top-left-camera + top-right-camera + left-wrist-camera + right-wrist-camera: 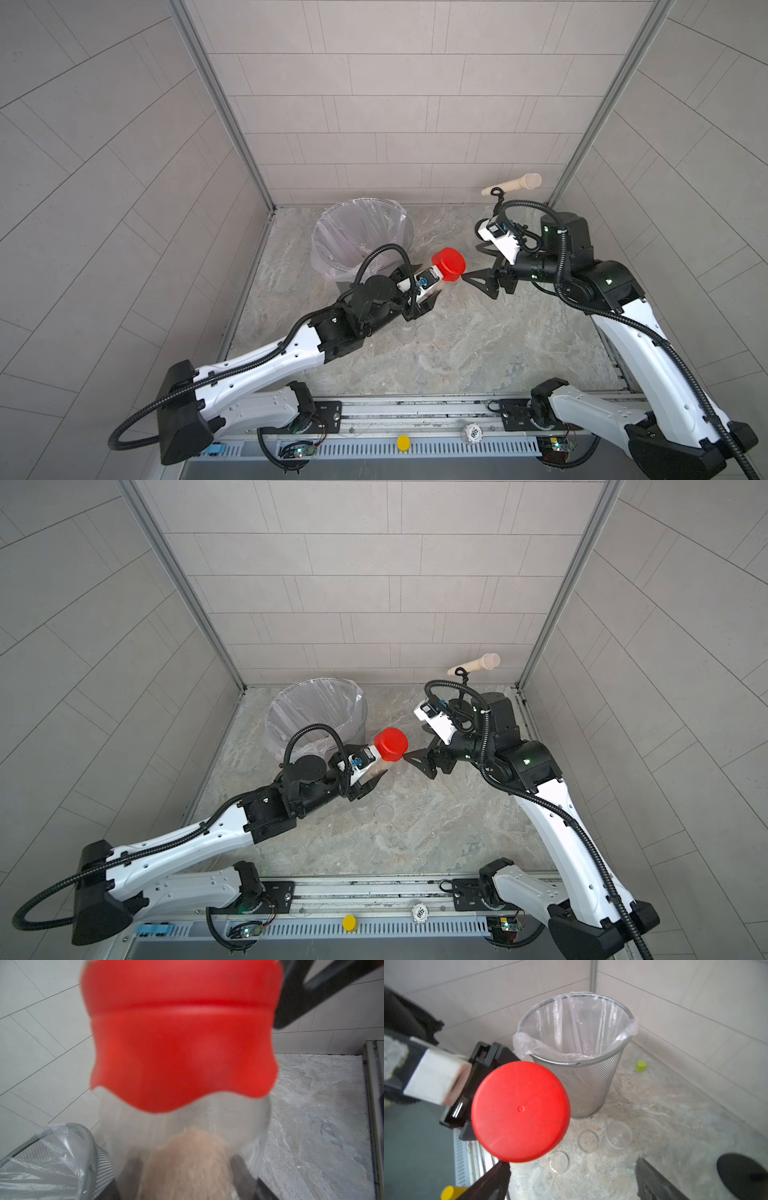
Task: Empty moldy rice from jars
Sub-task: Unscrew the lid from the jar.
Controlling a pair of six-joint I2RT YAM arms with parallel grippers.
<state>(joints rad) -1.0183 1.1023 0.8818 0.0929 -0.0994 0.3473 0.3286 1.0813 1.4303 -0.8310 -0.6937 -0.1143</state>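
Observation:
My left gripper (pixel 432 291) is shut on the clear body of a jar (pixel 207 1118) and holds it tilted above the table, just right of the bin. A bright red screw lid (pixel 448 262) (pixel 390 743) (pixel 520 1111) sits on the jar. The moldy rice (pixel 187 1163) is a beige grainy mass inside, between my fingers. My right gripper (pixel 471 261) (pixel 571 1178) stands open facing the lid's top, with nothing between its fingers; one fingertip is close to the lid's rim. An empty clear jar (pixel 616 1138) stands on the table beside two clear round lids (pixel 587 1141).
A metal mesh bin (pixel 361 216) (pixel 577 1064) with a clear plastic liner stands at the back left, close behind the held jar. A small green cube (pixel 641 1066) lies by the wall beyond it. A wooden peg (pixel 513 184) is held up on a black stand in front of the back wall.

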